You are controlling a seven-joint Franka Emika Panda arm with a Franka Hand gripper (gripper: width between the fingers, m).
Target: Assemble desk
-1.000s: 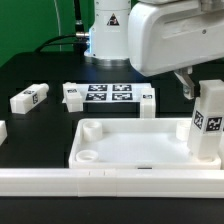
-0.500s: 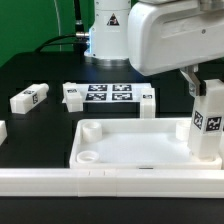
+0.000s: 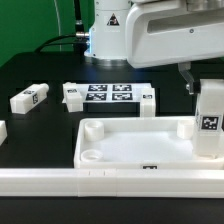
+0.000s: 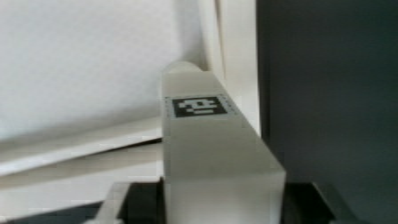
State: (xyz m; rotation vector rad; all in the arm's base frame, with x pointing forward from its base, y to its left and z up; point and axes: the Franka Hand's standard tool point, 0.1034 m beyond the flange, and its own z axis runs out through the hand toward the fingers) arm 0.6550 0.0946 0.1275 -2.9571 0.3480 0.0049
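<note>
One leg in hand: the claw point(image 4: 222, 203) is pinching the upright leg point(image 3: 207, 125) at its upper end, with a dark finger point(image 4: 134, 207) pressed to each flank.
Leg from claw: straight below it. There is only one arm, so no choice of hand arises.
Leg's long axis: vertical, running 12 to 6 o'clock in the exterior view. The top end is in the claw, the foot points down at the tabletop, and its tag faces the camera.
Tabletop: the tabletop point(image 3: 120, 121) lies flat on the black counter point(image 3: 40, 70), hollow side up, with its long axis 9 to 3 o'clock. It sits just behind the long white rail point(image 3: 100, 182).
Leg's place: at the tabletop's 3 o'clock end, by a corner. In the wrist view its far end lies along the rim, where white tray meets dark counter.
Foot and socket: the rim hides the foot, so it may be seated in the corner socket or only resting at it.
Open sockets: the far socket point(image 3: 95, 128) and the near socket point(image 3: 88, 157), both at the 9 o'clock end, are empty.
Loose leg: the loose leg point(image 3: 30, 98) lies on its side at 9 o'clock, well apart from the tabletop, with its axis roughly 8 to 2 o'clock.
Marker board: the marker board point(image 3: 108, 94) lies at 12 o'clock, beyond the tabletop.
Step judged: fixing this leg into its corner, which calls for a plumb axis over the socket.
</note>
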